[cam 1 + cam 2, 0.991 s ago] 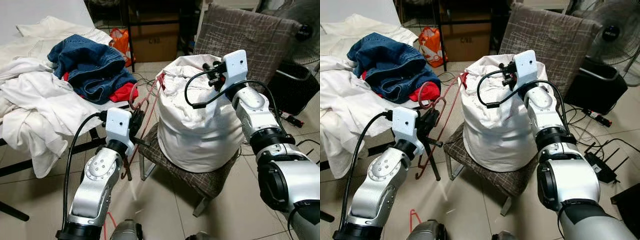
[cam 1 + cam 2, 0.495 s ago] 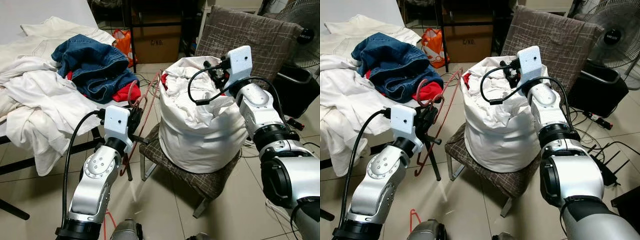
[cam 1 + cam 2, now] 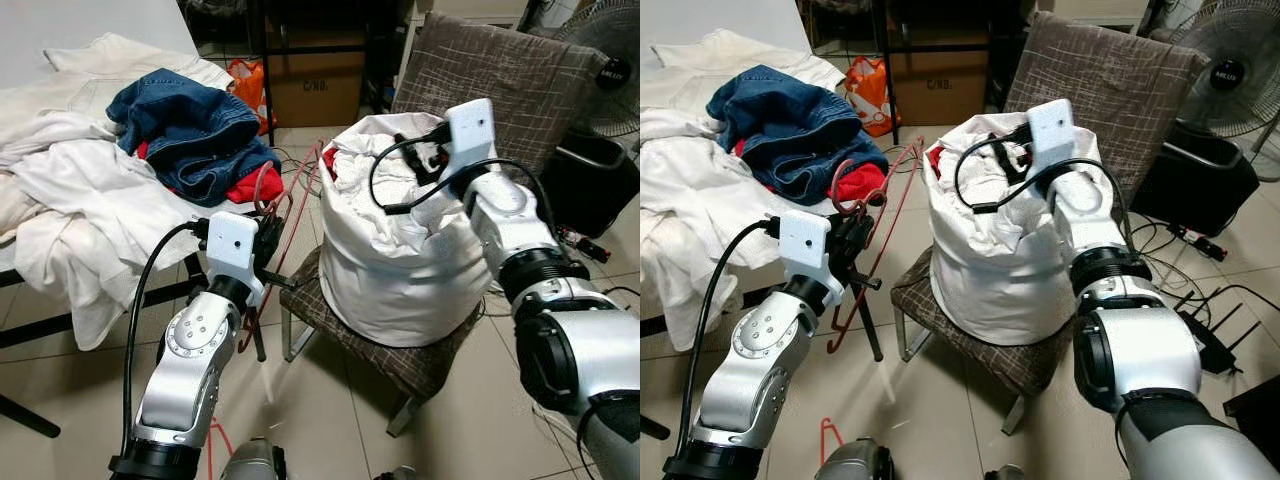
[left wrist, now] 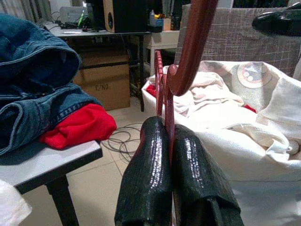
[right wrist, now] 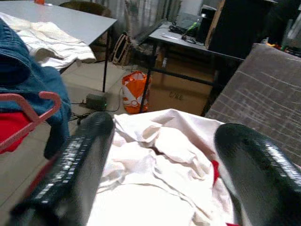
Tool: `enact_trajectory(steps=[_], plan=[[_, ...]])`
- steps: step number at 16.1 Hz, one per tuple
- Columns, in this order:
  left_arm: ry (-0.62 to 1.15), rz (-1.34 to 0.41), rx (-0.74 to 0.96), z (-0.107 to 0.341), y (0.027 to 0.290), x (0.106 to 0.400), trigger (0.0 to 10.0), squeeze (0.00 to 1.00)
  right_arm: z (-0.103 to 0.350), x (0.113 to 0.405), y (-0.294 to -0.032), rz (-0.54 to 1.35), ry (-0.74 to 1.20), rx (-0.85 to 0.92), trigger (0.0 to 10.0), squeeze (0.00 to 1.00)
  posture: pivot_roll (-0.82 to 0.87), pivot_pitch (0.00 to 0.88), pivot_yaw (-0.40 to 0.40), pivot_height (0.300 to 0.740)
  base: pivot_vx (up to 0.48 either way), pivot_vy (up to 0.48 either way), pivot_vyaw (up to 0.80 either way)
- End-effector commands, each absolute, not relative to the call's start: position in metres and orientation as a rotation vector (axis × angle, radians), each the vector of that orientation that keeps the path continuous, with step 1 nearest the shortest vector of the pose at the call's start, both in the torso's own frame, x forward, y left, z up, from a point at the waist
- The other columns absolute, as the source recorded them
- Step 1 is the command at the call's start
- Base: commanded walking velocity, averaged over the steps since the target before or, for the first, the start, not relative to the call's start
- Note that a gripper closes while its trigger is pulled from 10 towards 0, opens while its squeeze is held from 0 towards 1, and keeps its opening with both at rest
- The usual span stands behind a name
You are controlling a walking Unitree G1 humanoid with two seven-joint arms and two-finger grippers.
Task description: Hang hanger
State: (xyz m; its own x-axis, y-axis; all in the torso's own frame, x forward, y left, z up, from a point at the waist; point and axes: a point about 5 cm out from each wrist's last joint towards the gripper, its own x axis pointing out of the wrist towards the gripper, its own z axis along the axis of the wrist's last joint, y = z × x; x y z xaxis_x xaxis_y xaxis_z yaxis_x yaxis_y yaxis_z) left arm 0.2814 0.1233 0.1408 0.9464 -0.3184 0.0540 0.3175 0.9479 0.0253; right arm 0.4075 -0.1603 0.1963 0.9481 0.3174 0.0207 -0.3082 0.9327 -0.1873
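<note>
While the left gripper pinches the red hanger between pressed-together fingers, the hanger stands nearly upright in the gap between the table and the white laundry bag on the chair, its hook near the red cloth under the jeans. The right gripper hovers spread wide over the bag's open mouth, holding nothing. No rail or rod to hang it on can be made out, so the robot likely has to turn or walk first. The grip looks narrow, on one thin bar, so the hanger may pivot or slip as the arm swings. Its hook could also snag the clothes on the table edge or the bag's rim and drag them off.
</note>
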Motion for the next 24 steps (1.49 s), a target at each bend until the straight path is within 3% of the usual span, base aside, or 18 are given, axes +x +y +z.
enact_trajectory(steps=[1,4,5,6,8,10,12,16,20,24], plan=[[-0.052,-0.321,0.015,0.14,0.123,0.281,10.0,0.0,0.2,0.409,-0.164,0.311,-0.047,-0.175,10.0,1.0,0.16,0.0,-0.012,0.716,0.0,0.0,0.0],[-0.046,-0.329,0.019,0.14,0.123,0.279,10.0,0.0,0.186,0.408,-0.168,0.303,0.075,-0.17,10.0,1.0,0.17,0.0,-0.014,0.716,0.0,0.0,0.0],[-0.046,-0.322,0.02,0.14,0.125,0.279,10.0,0.0,0.187,0.409,-0.168,0.287,0.074,-0.192,10.0,0.04,0.17,0.0,-0.014,0.716,0.0,0.0,0.0],[-0.046,-0.317,0.022,0.141,0.126,0.279,10.0,0.0,0.188,0.409,-0.168,0.275,0.071,-0.207,10.0,0.04,0.17,0.0,-0.014,0.716,0.0,0.0,0.0],[-0.044,-0.31,0.018,0.14,0.128,0.278,10.0,0.0,0.194,0.406,-0.182,0.32,0.079,-0.568,10.0,0.0,0.17,0.0,-0.022,0.716,0.0,0.0,0.0],[-0.042,-0.316,0.017,0.14,0.126,0.278,10.0,0.0,0.188,0.401,-0.191,0.392,0.135,-0.644,10.0,0.0,0.16,0.0,-0.021,0.716,0.0,0.0,0.0],[-0.043,-0.324,0.011,0.14,0.123,0.28,10.0,0.0,0.183,0.393,-0.212,0.475,0.214,-0.672,10.0,0.0,0.14,0.0,-0.017,0.716,0.0,0.0,0.0],[-0.048,-0.338,0.007,0.142,0.12,0.282,10.0,0.0,0.174,0.386,-0.216,0.577,0.28,-0.594,10.0,0.0,0.13,0.0,-0.013,0.716,0.0,0.0,0.0],[-0.052,-0.334,0.008,0.143,0.121,0.282,10.0,0.0,0.165,0.386,-0.211,0.566,0.292,-0.499,10.0,0.0,0.14,0.0,-0.006,0.716,0.0,0.0,0.0],[-0.035,-0.321,0.018,0.141,0.127,0.272,10.0,0.0,0.161,0.392,-0.21,0.421,0.27,-0.604,10.0,0.0,0.18,0.036,-0.005,0.716,0.0,0.0,0.0]])
